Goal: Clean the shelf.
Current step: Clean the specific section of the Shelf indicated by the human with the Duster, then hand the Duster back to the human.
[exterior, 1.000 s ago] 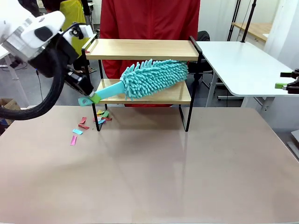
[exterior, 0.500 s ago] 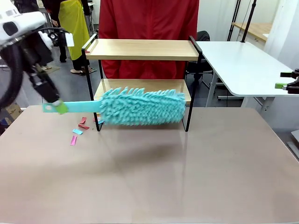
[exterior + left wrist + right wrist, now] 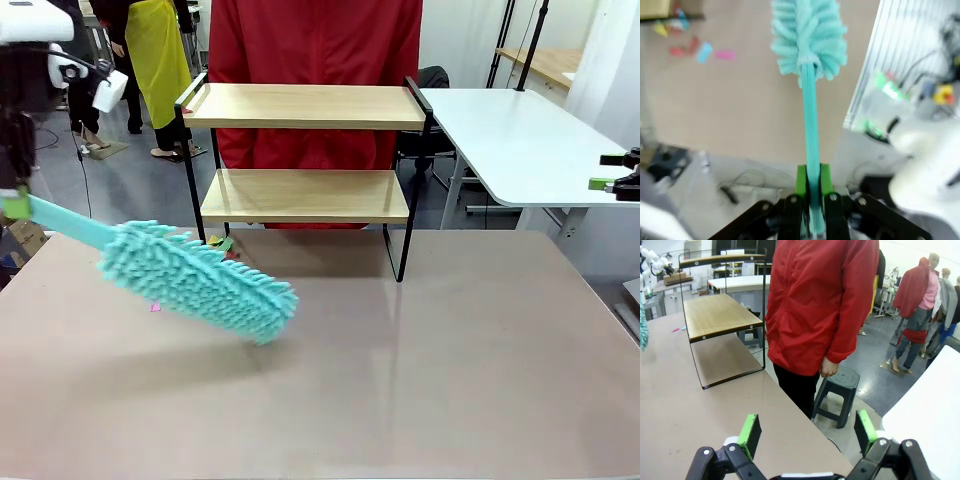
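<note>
Moved: the teal duster (image 3: 200, 281) has swung out from in front of the shelf's lower board to the left part of the surface, and both boards now show bare; the left arm has gone farther toward the picture's left edge.
Left hand (image 3: 810, 200): clenched on the duster's thin teal handle, green pads (image 3: 801, 182) pressed against either side of it; in the front view it sits at the far left edge (image 3: 14, 203).
Duster: handle runs from the left edge down and right to the fluffy head, which tilts downward over the surface (image 3: 420, 380); whether the head touches it I cannot tell.
Shelf (image 3: 300, 195): standing at the far middle of the surface, upright, two light wooden boards in a thin black frame; also seen from the right wrist view (image 3: 720, 315).
Paper scraps (image 3: 695, 47): small coloured bits on the surface by the shelf's front left leg, a few peeking out beside the duster head in the front view (image 3: 222, 243).
Right hand (image 3: 807, 432): released, green pads wide apart, nothing between them, hovering near the surface's edge.
Person (image 3: 315, 45): in a red jacket, standing just behind the shelf.
</note>
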`<state>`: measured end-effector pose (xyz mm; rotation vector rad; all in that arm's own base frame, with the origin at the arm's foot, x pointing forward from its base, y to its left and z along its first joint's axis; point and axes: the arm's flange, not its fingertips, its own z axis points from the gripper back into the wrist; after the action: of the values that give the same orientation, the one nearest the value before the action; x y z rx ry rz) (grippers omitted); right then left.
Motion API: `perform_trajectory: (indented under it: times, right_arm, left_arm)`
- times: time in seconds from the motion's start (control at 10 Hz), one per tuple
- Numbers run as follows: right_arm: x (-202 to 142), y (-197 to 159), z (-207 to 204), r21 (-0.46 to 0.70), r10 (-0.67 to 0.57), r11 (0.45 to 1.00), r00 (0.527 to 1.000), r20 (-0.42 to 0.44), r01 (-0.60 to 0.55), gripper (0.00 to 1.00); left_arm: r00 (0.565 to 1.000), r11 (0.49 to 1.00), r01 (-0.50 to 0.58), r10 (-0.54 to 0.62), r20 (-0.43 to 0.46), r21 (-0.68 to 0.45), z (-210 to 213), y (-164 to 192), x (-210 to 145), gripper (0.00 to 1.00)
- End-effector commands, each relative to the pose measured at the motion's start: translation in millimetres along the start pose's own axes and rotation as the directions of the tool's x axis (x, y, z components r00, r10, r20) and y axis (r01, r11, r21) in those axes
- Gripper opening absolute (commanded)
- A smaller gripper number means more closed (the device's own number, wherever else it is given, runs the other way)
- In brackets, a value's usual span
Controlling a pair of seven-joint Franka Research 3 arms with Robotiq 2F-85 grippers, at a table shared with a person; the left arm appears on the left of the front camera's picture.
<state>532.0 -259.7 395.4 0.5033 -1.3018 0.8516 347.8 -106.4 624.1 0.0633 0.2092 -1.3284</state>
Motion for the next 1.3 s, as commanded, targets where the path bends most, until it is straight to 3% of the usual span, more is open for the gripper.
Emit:
perform_trajectory:
  times: [0.0,0.1,0.2,0.3,1.2]
  right_arm:
    - [5.9,-0.4,-0.9,-0.003,-0.013,1.000,1.000,-0.019,0.013,1.00]
    - [5.9,-0.4,-0.9,-0.003,-0.013,1.000,1.000,-0.019,0.013,1.00]
    - [5.9,-0.4,-0.9,-0.003,-0.013,1.000,1.000,-0.019,0.013,1.00]
    - [5.9,-0.4,-0.9,-0.003,-0.013,1.000,1.000,-0.019,0.013,1.00]
    - [5.9,-0.4,-0.9,-0.003,-0.013,1.000,1.000,-0.019,0.013,1.00]
  left_arm:
    - [0.984,0.992,0.115,-0.105,-0.146,0.061,23.7,-0.6,-7.5,0.13]
    - [0.980,0.994,0.096,-0.086,-0.180,0.048,30.9,2.9,-4.0,0.13]
    - [0.981,0.991,0.066,-0.044,-0.188,0.115,33.6,3.6,4.7,0.13]
    - [0.989,0.997,0.069,-0.063,-0.135,0.038,20.4,-2.3,-6.2,0.13]
    - [0.989,0.997,0.069,-0.063,-0.135,0.038,20.4,-2.3,-6.2,0.13]
